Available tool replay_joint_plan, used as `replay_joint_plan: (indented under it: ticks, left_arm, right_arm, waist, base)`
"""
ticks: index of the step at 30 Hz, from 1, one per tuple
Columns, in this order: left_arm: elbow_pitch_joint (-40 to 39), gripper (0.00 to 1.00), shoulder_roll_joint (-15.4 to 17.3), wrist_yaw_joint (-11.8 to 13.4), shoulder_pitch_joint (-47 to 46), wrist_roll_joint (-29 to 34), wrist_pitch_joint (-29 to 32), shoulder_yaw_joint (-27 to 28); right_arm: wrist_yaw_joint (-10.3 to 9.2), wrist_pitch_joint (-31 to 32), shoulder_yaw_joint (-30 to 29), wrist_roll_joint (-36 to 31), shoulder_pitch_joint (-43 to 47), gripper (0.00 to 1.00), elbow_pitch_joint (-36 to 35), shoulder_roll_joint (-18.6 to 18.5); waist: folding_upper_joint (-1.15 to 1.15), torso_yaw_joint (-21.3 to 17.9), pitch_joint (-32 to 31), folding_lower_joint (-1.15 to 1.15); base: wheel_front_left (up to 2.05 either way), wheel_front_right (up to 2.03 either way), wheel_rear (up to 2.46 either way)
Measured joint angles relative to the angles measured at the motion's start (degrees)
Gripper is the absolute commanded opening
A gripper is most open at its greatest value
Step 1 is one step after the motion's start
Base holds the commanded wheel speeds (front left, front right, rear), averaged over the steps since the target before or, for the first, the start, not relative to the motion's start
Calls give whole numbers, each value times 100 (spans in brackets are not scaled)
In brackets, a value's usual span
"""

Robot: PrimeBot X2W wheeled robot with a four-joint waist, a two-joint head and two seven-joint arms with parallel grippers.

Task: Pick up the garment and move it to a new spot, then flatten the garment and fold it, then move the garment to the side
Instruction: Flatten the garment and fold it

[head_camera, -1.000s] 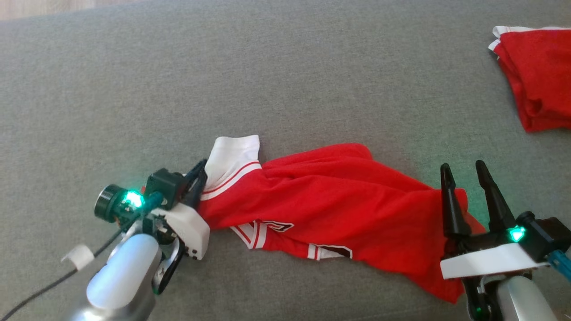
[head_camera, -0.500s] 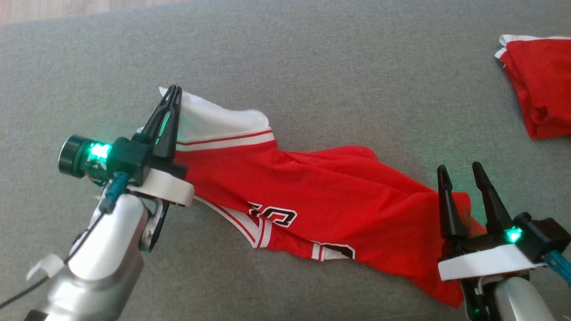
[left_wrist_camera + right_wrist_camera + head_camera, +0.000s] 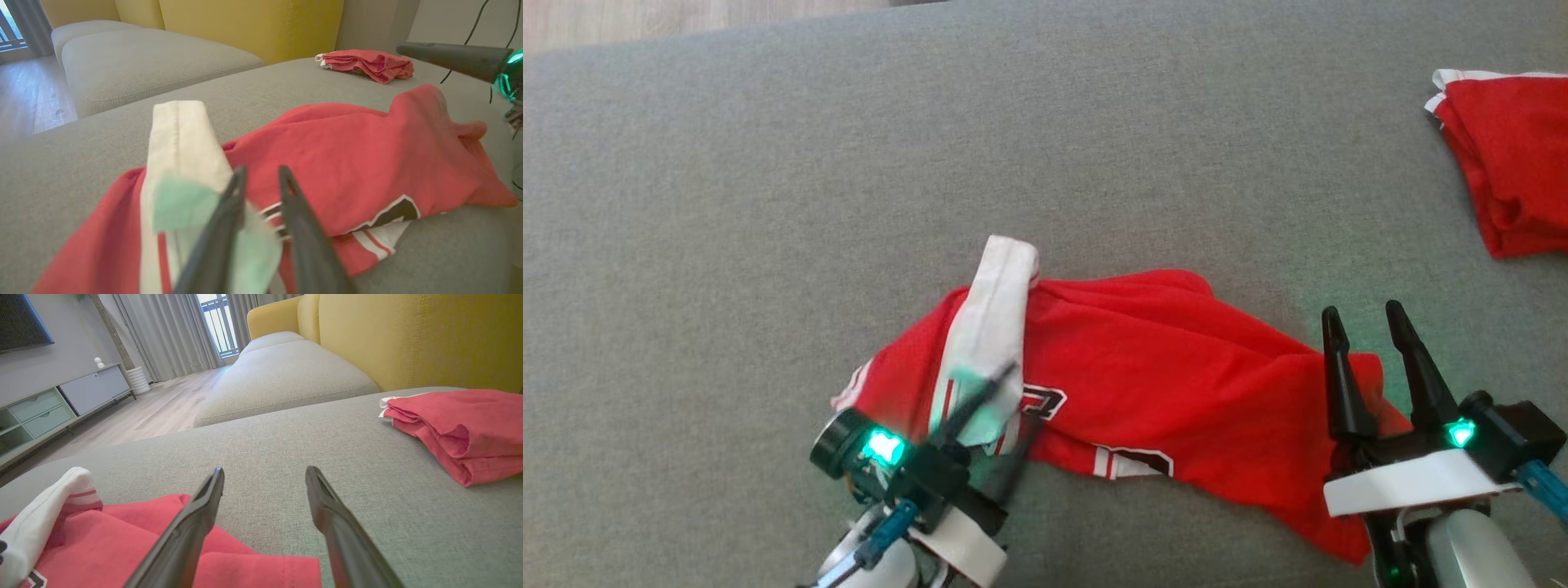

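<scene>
Left wrist view: left end effector (image 3: 261, 173) parted over red jersey (image 3: 347, 143), right end effector (image 3: 1363, 309) wide, empty; best to pinch corners and spread evenly.

The left gripper (image 3: 1023, 396) and right gripper (image 3: 1361, 310) each have two long tapering black fingers (image 3: 1342, 384) on a white mount (image 3: 1413, 482), a glowing green light (image 3: 1462, 431), a blue plug (image 3: 1543, 482) and a silvery forearm (image 3: 1470, 547).

Grey sofa (image 3: 286, 375) with yellow backrest (image 3: 408, 335) (curtained window (image 3: 216, 322) behind), wood floor (image 3: 155, 412).
</scene>
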Motion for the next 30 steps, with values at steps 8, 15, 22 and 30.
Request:
replay_joint_plan:
  ticks: [8, 15, 22, 30]
  left_arm:
    - [-624, 100, -214, 263, 83, -269, 63, 58]
    - [-1341, 100, -361, 480, 1067, -1653, 868, 509]
    - [-1666, 100, -221, 806, 1638, -2323, 1394, 893]
    - [-1311, 100, -336, 976, 1519, -2515, 1445, 1125]
  right_arm:
    - [0, 0, 3, 0, 1, 100, 31, -1]
    - [0, 0, 9, 0, 15, 100, 33, -4]
    - [0, 0, -70, -1, 59, 100, 18, -19]
    - [0, 0, -27, -1, 66, 100, 18, -32]
  waist:
    - [0, 50, -102, 0]
    - [0, 32, -159, 0]
    - [0, 103, -124, 0]
    - [0, 136, -70, 0]
  base:
    - [0, 0, 0]
    - [0, 0, 0]
    - [0, 0, 0]
    - [0, 0, 0]
